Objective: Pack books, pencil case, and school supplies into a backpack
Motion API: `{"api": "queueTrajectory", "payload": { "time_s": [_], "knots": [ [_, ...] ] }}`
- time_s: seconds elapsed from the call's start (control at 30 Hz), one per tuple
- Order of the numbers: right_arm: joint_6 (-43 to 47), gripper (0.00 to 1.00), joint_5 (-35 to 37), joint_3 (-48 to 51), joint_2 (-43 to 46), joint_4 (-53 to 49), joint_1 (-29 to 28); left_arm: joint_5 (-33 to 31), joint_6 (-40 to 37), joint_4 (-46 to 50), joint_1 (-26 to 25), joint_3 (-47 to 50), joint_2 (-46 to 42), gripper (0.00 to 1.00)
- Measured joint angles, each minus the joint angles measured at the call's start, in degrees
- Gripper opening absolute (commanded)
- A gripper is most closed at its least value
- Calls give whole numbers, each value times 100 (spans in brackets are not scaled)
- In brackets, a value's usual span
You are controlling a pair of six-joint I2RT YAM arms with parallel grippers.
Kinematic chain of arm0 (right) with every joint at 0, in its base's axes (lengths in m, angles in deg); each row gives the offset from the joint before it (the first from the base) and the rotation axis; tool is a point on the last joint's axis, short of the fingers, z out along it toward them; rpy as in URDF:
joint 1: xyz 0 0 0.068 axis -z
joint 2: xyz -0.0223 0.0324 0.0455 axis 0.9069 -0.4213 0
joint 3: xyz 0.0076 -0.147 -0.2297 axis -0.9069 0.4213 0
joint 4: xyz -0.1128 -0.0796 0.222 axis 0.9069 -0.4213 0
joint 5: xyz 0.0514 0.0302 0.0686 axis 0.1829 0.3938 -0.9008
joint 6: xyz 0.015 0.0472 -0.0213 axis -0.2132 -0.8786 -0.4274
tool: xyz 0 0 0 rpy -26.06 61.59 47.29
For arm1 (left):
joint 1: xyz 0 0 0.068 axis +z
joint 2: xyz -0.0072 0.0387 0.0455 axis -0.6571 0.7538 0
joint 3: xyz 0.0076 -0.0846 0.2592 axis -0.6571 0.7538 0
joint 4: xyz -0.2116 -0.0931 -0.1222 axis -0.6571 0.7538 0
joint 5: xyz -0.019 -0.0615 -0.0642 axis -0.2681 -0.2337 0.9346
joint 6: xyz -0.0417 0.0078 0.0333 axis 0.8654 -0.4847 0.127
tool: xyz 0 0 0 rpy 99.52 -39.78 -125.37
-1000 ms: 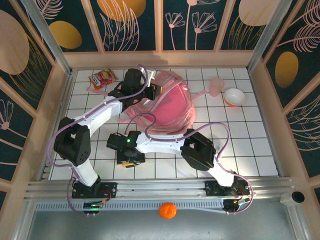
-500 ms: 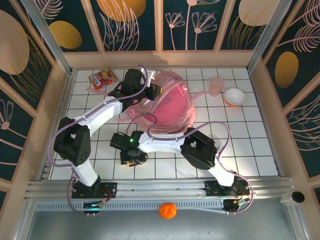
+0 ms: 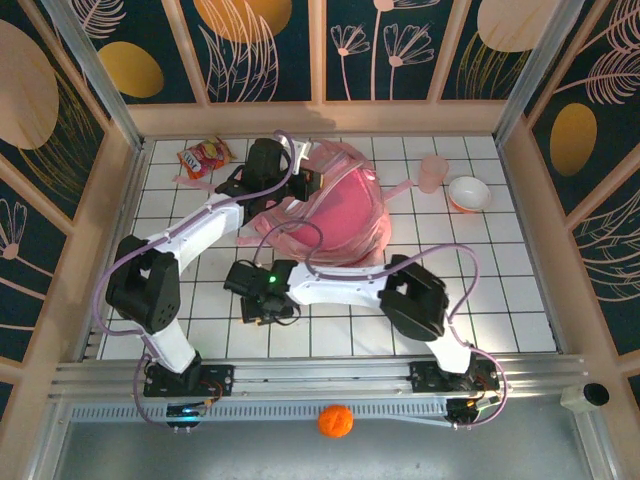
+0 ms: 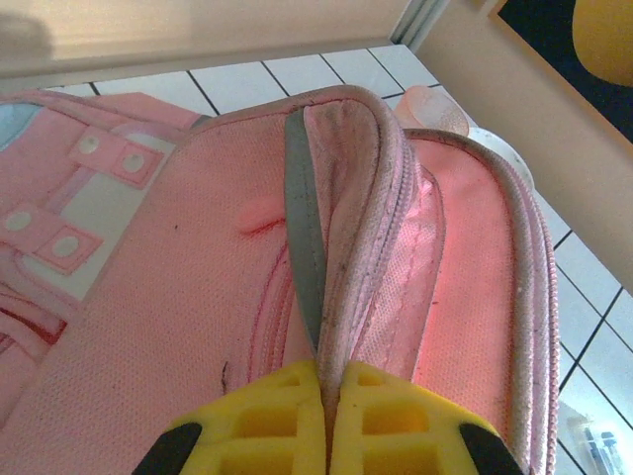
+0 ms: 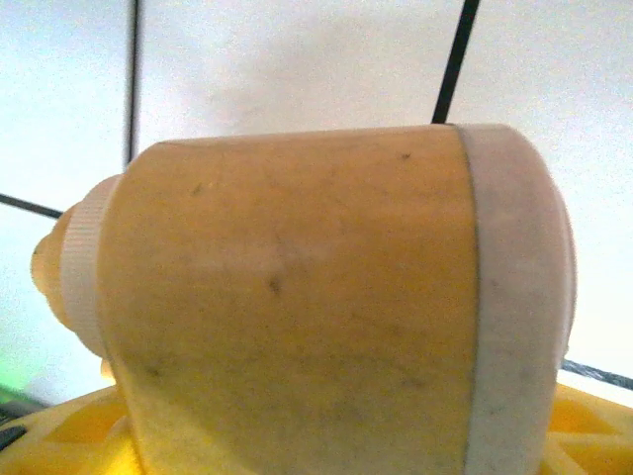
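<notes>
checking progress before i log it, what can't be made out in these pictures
Backpack interior: top view, its flap and the left arm cover it; contents unknown.
Right gripper hold: right wrist view, the tan object hides whether the jaws have closed; top view, the wrist covers them.
Small item: left wrist view, cut off at the corner.

backpack [image 3: 345, 215] partly under left arm [image 3: 200, 225], tan object [image 5: 297, 297] cropped below

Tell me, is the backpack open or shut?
Open. The left pincer pinches the backpack rim up, and the pink inside shows.
</notes>
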Motion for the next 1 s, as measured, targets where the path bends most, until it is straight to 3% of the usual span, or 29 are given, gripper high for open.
{"api": "queueTrajectory", "payload": {
  "time_s": [0.33, 0.43, 0.6, 0.77, 1.0],
  "knots": [
    [-234, 52, 391, 1580, 2470, 807, 299, -144, -72, -138, 0, 321, -267, 0],
    [-210, 51, 435, 2114, 3110, 929, 800, -155, -96, -173, 2, 378, -310, 0],
    [52, 51, 326, 2719, 3836, 1062, 2109, -153, -92, -192, 7, 378, -310, 0],
    [446, 52, -15, 2966, 3891, 1419, 3217, -160, -87, -240, 7, 376, -310, 0],
    [901, 53, -636, 2977, 2894, 1976, 3694, -197, -92, -262, 7, 372, -310, 0]
  ]
}}
